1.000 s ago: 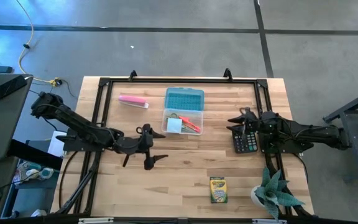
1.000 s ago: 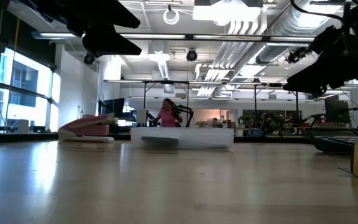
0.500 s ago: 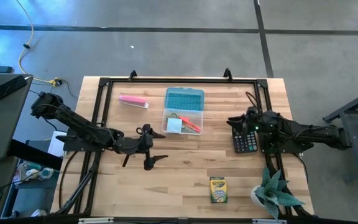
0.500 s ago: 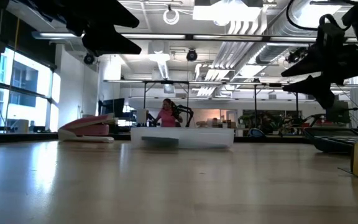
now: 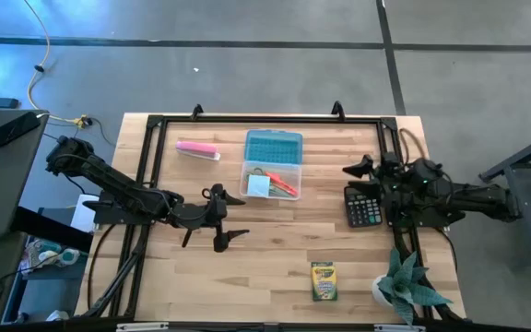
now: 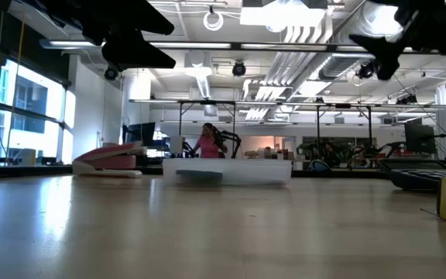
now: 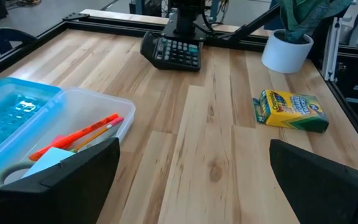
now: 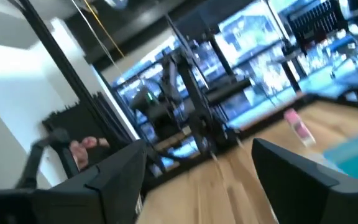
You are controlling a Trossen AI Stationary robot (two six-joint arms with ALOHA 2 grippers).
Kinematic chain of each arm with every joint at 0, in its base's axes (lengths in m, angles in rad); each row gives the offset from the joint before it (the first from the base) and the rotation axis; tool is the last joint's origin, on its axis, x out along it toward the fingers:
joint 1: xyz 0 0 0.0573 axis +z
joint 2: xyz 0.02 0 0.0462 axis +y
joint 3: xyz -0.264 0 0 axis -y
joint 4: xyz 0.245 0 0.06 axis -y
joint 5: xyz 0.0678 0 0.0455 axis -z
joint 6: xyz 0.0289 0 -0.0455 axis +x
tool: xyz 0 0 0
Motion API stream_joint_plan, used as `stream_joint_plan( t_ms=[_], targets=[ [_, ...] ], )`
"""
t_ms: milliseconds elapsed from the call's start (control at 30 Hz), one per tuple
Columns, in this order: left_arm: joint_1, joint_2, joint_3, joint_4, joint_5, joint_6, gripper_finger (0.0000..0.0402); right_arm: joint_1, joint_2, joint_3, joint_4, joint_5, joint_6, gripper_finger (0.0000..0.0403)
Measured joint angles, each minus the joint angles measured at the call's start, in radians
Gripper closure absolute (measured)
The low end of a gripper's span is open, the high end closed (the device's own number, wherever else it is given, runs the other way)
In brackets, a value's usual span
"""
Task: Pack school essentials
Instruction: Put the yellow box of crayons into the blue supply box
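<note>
A clear box [image 5: 270, 181] with its blue lid [image 5: 273, 146] laid open sits mid-table. It holds a light-blue note pad [image 5: 259, 185], an orange marker [image 5: 285, 185] and scissors [image 5: 255, 171]. The yellow-green crayon box [image 5: 324, 281] lies flat near the table's near edge. My left gripper [image 5: 227, 214] hovers open to the left of the clear box and slightly nearer than it; in the left wrist view [image 7: 191, 180] the clear box [image 7: 73, 118] and crayon box [image 7: 289, 111] lie ahead. My right gripper [image 5: 362, 169] is open and raised beyond the black calculator [image 5: 362, 207], touching nothing [image 8: 197, 180].
A long pink bar [image 5: 197, 149] lies toward the far left. A potted plant [image 5: 406, 286] stands at the near right corner. A black frame [image 5: 247, 119] borders the table. Bare wood lies between the clear box and the crayon box. A person [image 6: 207, 143] is in the room behind.
My right gripper has risen from just above the calculator, drawn back slightly toward the table's right edge and tipped upward. It stays open. The calculator has kept its place.
</note>
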Motion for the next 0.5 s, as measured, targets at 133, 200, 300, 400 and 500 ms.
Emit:
stream_joint_plan(
  t_ms=[133,200,300,400,500],
  targets=[
    [0.0,0.0,0.0,0.0,-0.003,-0.001,0.0002,0.0,0.024,0.121,-0.078,-0.002,0.004,0.0113],
    [0.0,0.0,0.0,0.0,-0.005,-0.009,0.0002,0.0,0.051,0.207,-0.203,-0.005,0.005,0.0113],
    [0.006,0.0,0.0,0.0,-0.004,-0.008,0.0002,0.0,0.117,0.338,-0.436,0.013,0.041,0.0114],
    [0.019,0.0,0.0,0.0,-0.002,-0.008,0.0002,0.0,0.205,0.441,-0.653,0.061,0.111,0.0114],
    [0.034,0.0,0.0,0.0,-0.003,-0.008,0.0002,0.014,0.292,0.51,-0.797,0.069,0.19,0.0114]
  ],
)
